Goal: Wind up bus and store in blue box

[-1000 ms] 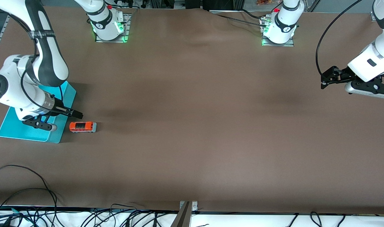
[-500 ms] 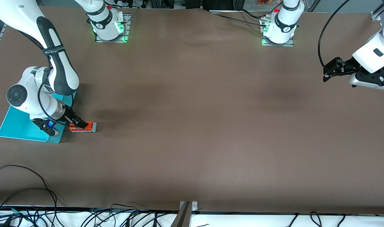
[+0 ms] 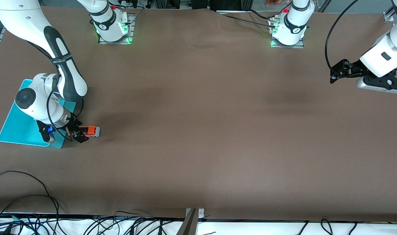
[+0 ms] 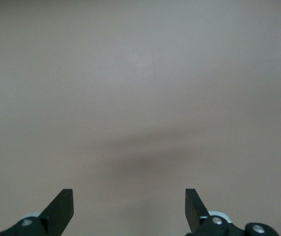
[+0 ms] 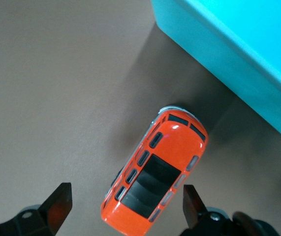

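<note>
The orange-red bus with its dark roof panel stands on the brown table beside the blue box, by the box's corner nearer the front camera. My right gripper is low over the bus, open, and not yet around it. In the right wrist view the bus lies slanted beyond the fingers of the right gripper, with the blue box's wall close by. My left gripper waits open and empty above the table at the left arm's end; in the left wrist view, the gripper has only bare table in front of it.
The two arm bases stand on metal plates along the table's edge farthest from the front camera. Loose cables lie at the edge nearest it. A metal bracket sits at the middle of that near edge.
My right gripper has come from above the blue box's edge down towards the bus and is still above it. The bus has not moved. My left arm has shifted slightly.
</note>
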Controlling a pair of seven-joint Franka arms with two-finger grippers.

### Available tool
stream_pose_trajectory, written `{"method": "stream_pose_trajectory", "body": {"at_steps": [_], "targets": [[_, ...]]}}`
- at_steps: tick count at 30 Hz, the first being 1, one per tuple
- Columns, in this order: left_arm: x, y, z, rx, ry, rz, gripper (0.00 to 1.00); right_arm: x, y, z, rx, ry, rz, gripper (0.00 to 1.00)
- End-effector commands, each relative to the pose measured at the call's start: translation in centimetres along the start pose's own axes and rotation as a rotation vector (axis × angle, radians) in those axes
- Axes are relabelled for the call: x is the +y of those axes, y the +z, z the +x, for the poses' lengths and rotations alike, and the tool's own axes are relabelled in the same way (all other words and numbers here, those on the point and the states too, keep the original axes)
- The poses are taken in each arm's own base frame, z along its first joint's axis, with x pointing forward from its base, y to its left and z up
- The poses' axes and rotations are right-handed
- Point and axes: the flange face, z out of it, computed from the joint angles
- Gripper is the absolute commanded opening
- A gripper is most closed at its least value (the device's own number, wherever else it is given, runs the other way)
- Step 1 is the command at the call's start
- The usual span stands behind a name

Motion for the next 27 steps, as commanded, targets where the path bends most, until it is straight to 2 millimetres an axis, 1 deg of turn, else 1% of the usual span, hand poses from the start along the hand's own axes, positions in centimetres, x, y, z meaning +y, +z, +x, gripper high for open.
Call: {"method": "stream_pose_trajectory", "body": {"at_steps": [1, 4, 11, 12, 13, 14, 15, 17, 18, 19, 24, 27], "targets": [[0.3, -0.5, 0.3, 0.002, -0.013, -0.039, 1.0, 1.1, 1.5, 0.7, 0.012, 0.064, 0.01, 1.0], [0.3, -0.3, 0.4, 0.007, -0.016, -0.097, 1.0, 1.4, 2.5, 0.7, 0.009, 0.069, 0.004, 1.0], [0.7, -0.6, 0.4, 0.023, -0.003, -0.091, 1.0, 1.9, 4.3, 0.4, -0.009, 0.074, -0.019, 1.0], [0.9, -0.8, 0.4, 0.038, 0.001, -0.085, 1.0, 1.9, 4.5, 0.5, -0.01, 0.078, -0.02, 0.96], [1.0, -1.0, 0.2, 0.052, 0.003, -0.072, 1.0, 2.1, 4.5, 0.6, -0.01, 0.095, -0.021, 0.85], [0.9, -0.9, 0.1, 0.053, 0.003, -0.066, 1.0, 2.2, 4.5, 0.8, -0.009, 0.119, -0.02, 0.72], [1.1, -0.9, -0.1, 0.052, 0.006, -0.066, 1.0, 2.3, 4.5, 0.9, -0.009, 0.149, -0.022, 0.57], [1.2, -0.8, -0.3, 0.05, 0.008, -0.066, 1.0, 2.4, 4.4, 1.1, -0.006, 0.177, -0.022, 0.22], [1.1, -0.8, -0.3, 0.05, 0.006, -0.066, 1.0, 2.4, 4.4, 1.1, -0.006, 0.18, -0.022, 0.1], [1.1, -0.8, -0.3, 0.05, 0.006, -0.066, 1.0, 2.4, 4.5, 1.0, -0.007, 0.178, -0.023, 0.01], [0.9, -0.6, -0.6, 0.052, 0.001, -0.067, 1.0, 2.3, 4.1, 1.1, -0.005, 0.167, -0.022, 0.0], [0.9, -0.6, -0.9, 0.055, -0.001, -0.069, 1.0, 2.0, 3.3, 1.4, 0.003, 0.154, -0.011, 0.0]]}}
